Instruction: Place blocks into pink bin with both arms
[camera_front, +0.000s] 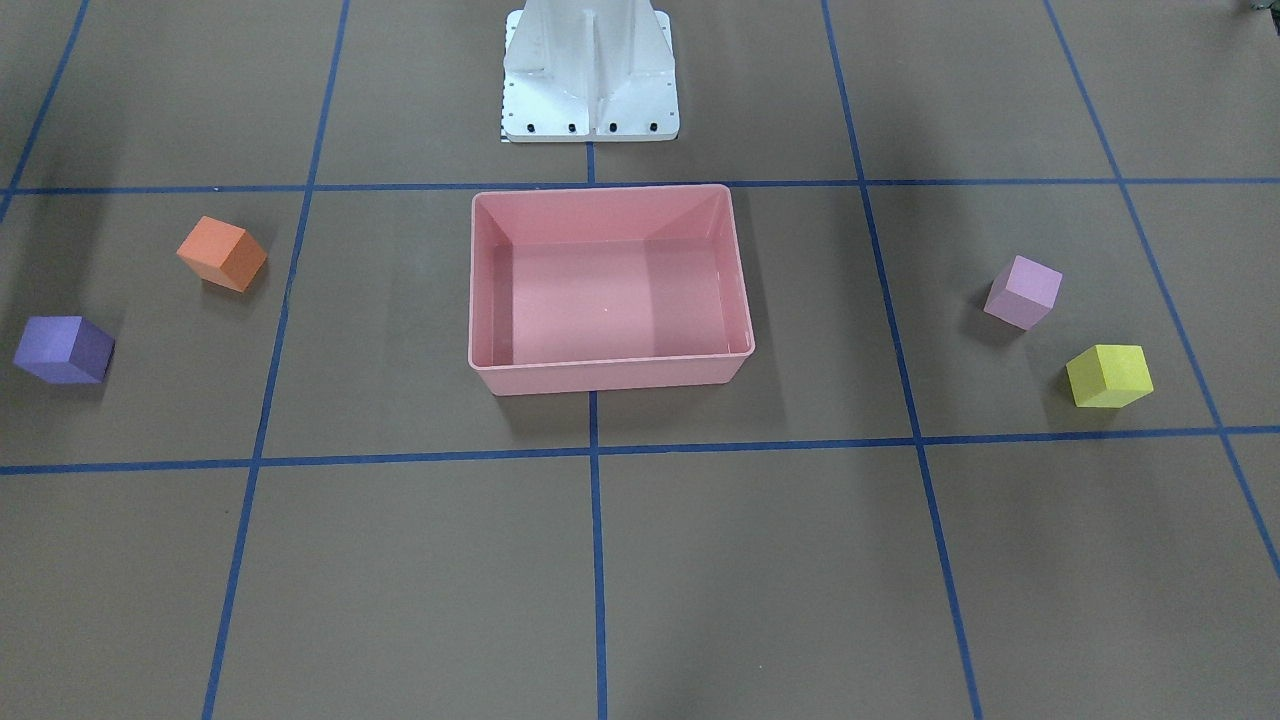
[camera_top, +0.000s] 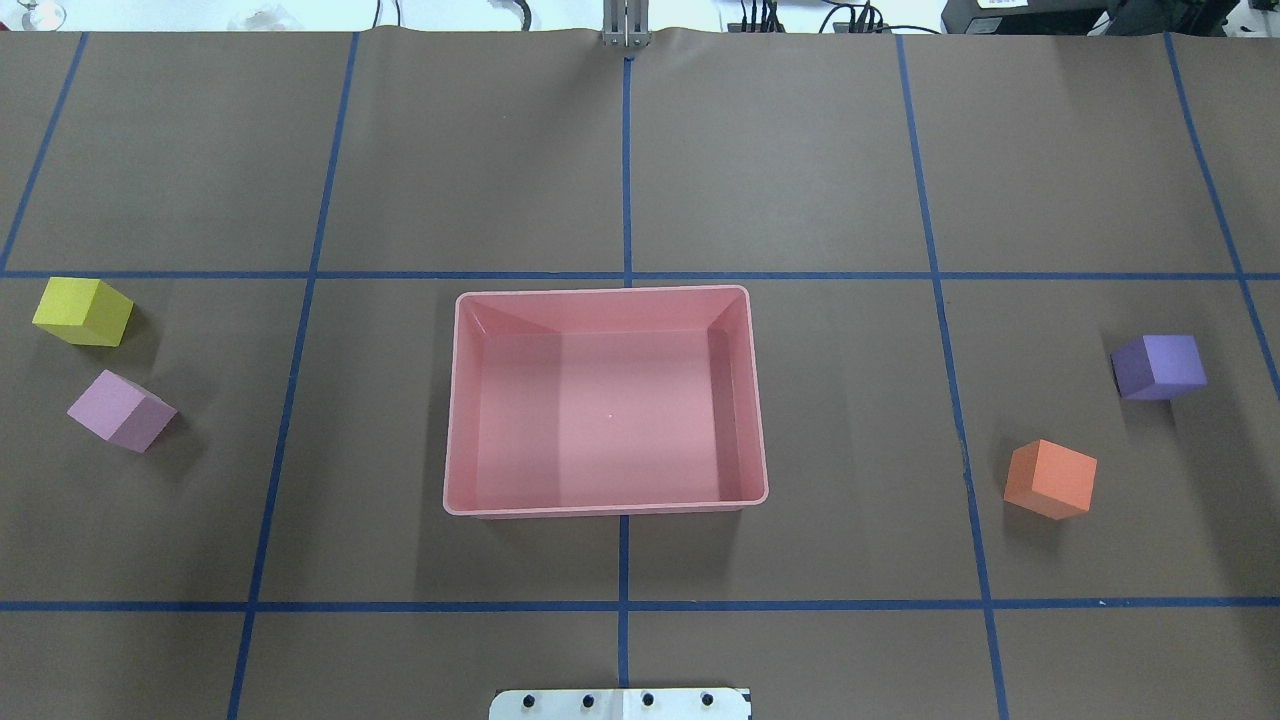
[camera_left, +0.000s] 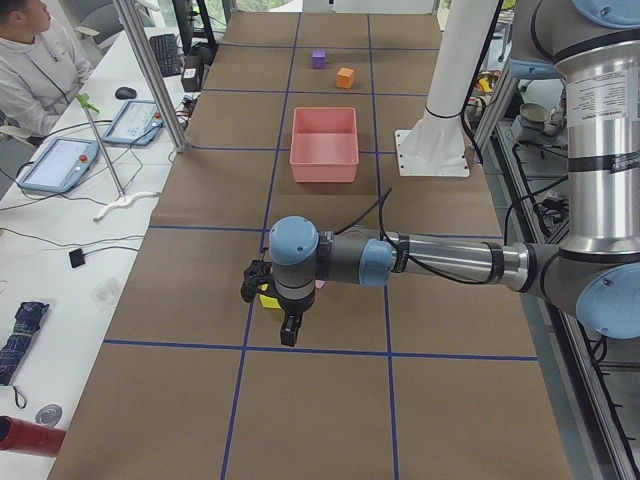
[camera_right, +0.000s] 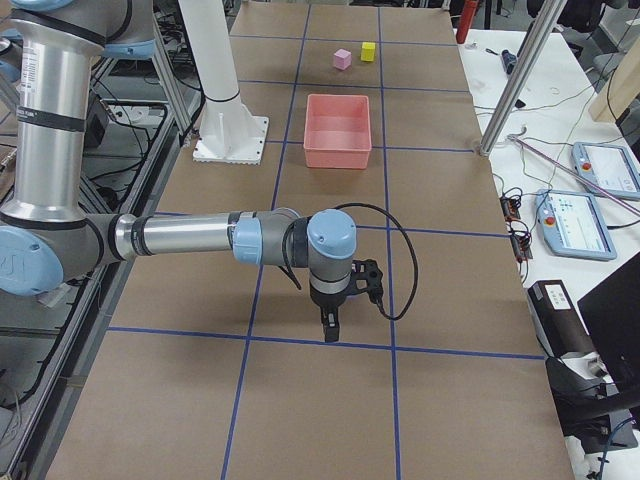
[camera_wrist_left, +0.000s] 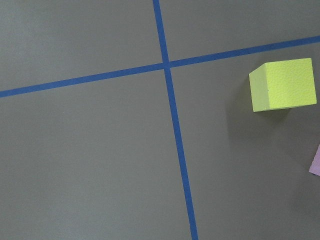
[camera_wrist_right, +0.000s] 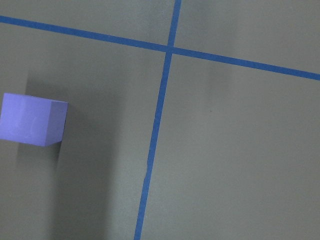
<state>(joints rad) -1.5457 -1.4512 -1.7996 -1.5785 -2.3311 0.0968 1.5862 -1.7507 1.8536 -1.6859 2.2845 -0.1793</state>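
The pink bin (camera_top: 456, 400) stands empty at the table's middle. The yellow block (camera_top: 83, 311) and the pink-lilac block (camera_top: 120, 410) lie on the table at the overhead view's left. The dark purple block (camera_top: 1158, 367) and the orange block (camera_top: 1050, 479) lie at its right. My left gripper (camera_left: 287, 332) shows only in the exterior left view, hanging to the side of the yellow block (camera_wrist_left: 282, 84). My right gripper (camera_right: 330, 325) shows only in the exterior right view, near the purple block (camera_wrist_right: 31, 119). I cannot tell whether either gripper is open or shut.
The white pedestal base (camera_front: 590, 90) stands behind the bin on the robot's side. Blue tape lines (camera_top: 625, 275) divide the brown table into squares. An operator (camera_left: 30, 70) sits at a side desk with tablets.
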